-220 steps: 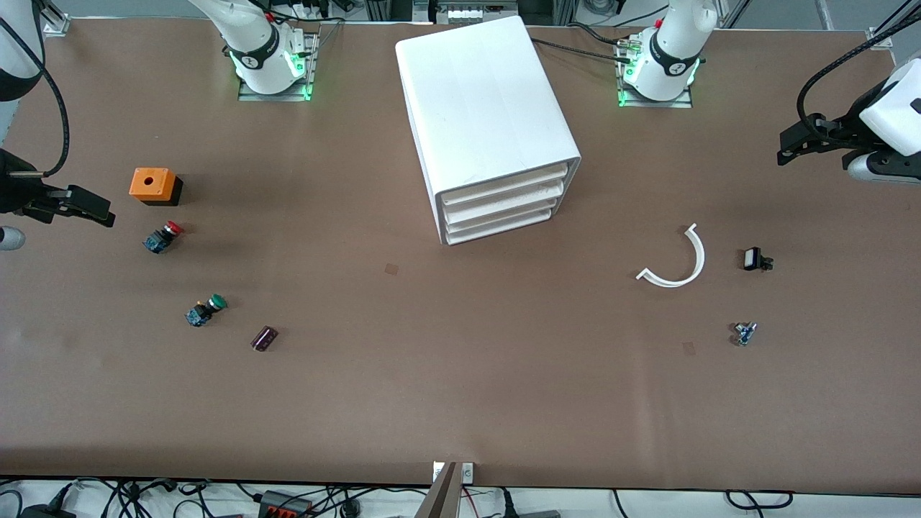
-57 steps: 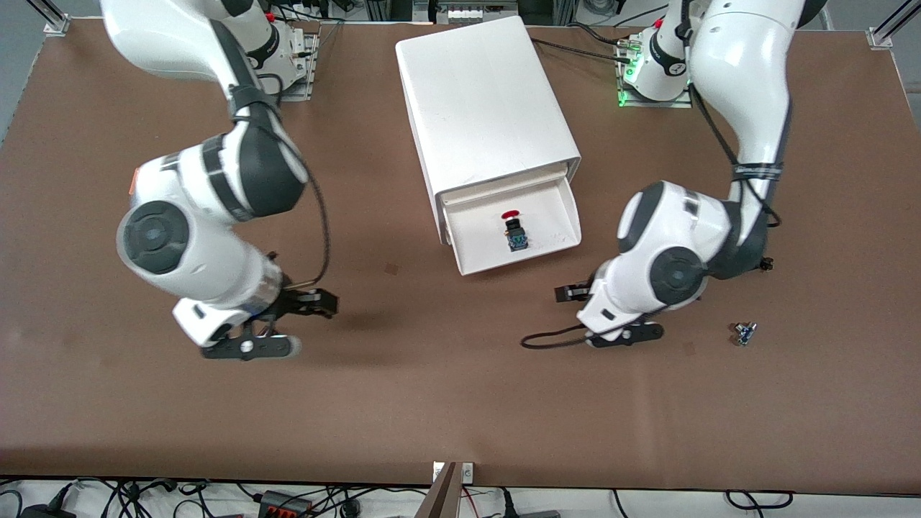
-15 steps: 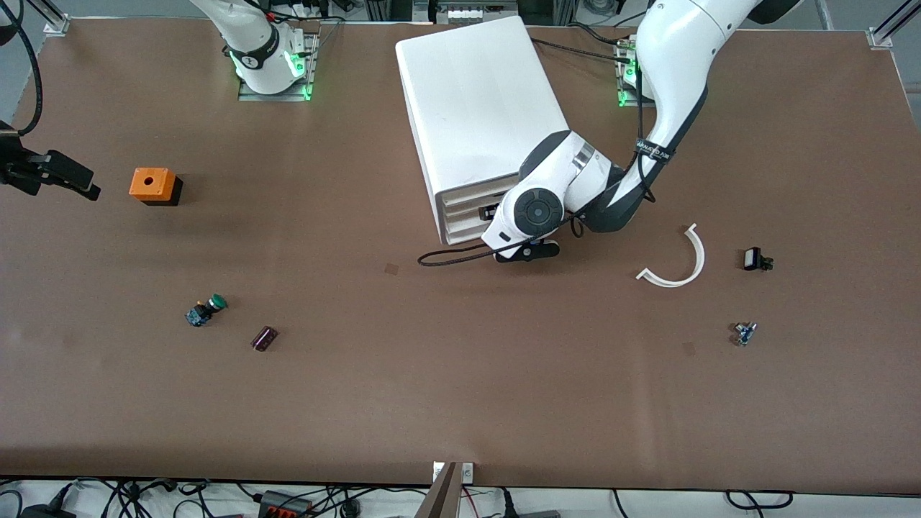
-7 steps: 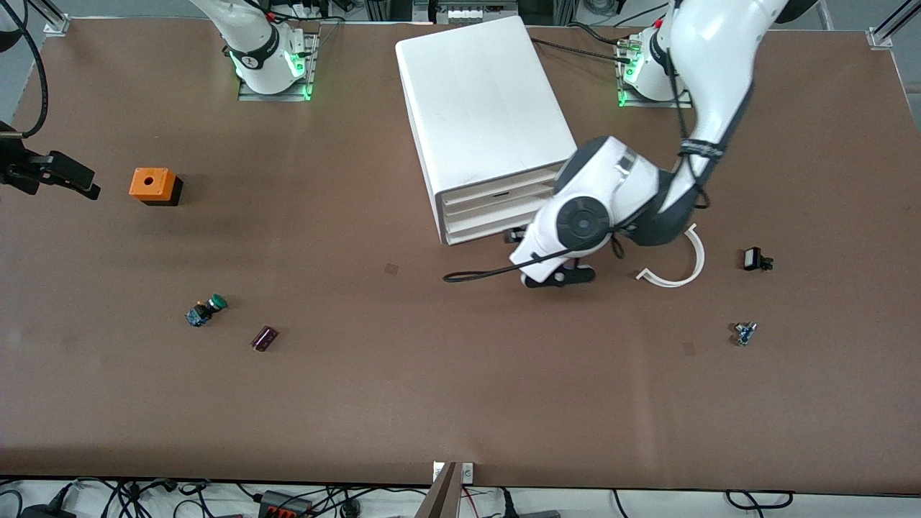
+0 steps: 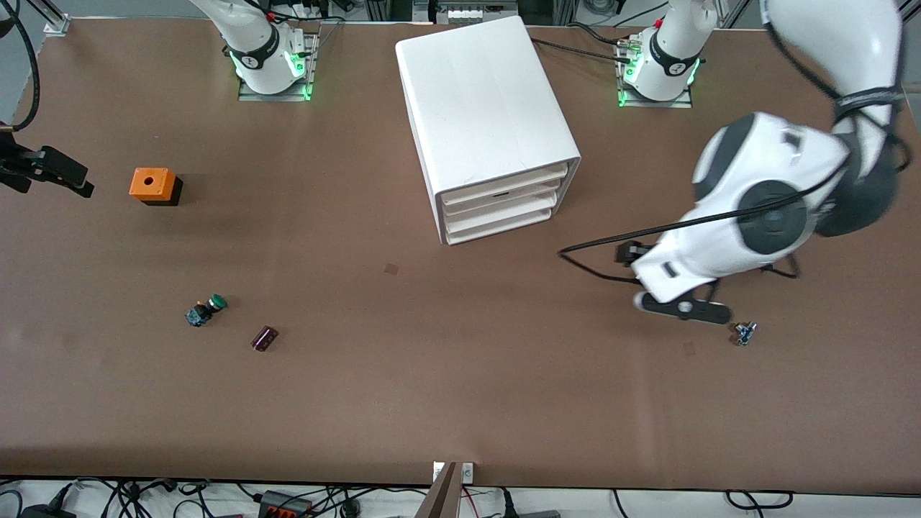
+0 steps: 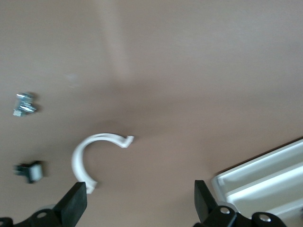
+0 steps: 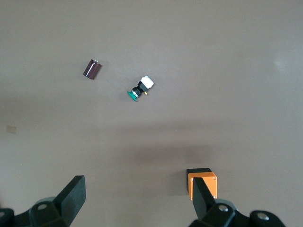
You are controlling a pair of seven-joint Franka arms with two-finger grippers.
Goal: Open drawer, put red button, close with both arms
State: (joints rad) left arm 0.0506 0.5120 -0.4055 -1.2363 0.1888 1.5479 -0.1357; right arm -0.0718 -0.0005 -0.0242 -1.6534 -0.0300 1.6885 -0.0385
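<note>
The white cabinet (image 5: 489, 108) stands mid-table with all three fronts flush. The drawer (image 5: 500, 203), the second front, is shut. The red button is hidden from every view. My left gripper (image 5: 683, 309) is open and empty, up over the table toward the left arm's end, well clear of the cabinet. Its wrist view shows the open left gripper (image 6: 138, 201) over the table, with a cabinet corner (image 6: 265, 179) at the edge. My right gripper (image 5: 65, 173) is open and empty, over the right arm's end of the table beside the orange cube (image 5: 153, 185); its own view shows the gripper (image 7: 137, 194) open.
A green-capped button (image 5: 207, 309) and a dark purple cylinder (image 5: 264, 337) lie toward the right arm's end. A white arc (image 6: 80, 156), a small black part (image 6: 31, 171) and a small metal part (image 5: 745, 333) lie toward the left arm's end.
The drawer, earlier open with the red button inside, is now shut. My left gripper has drawn back from the cabinet front toward the left arm's end. The right arm barely moved.
</note>
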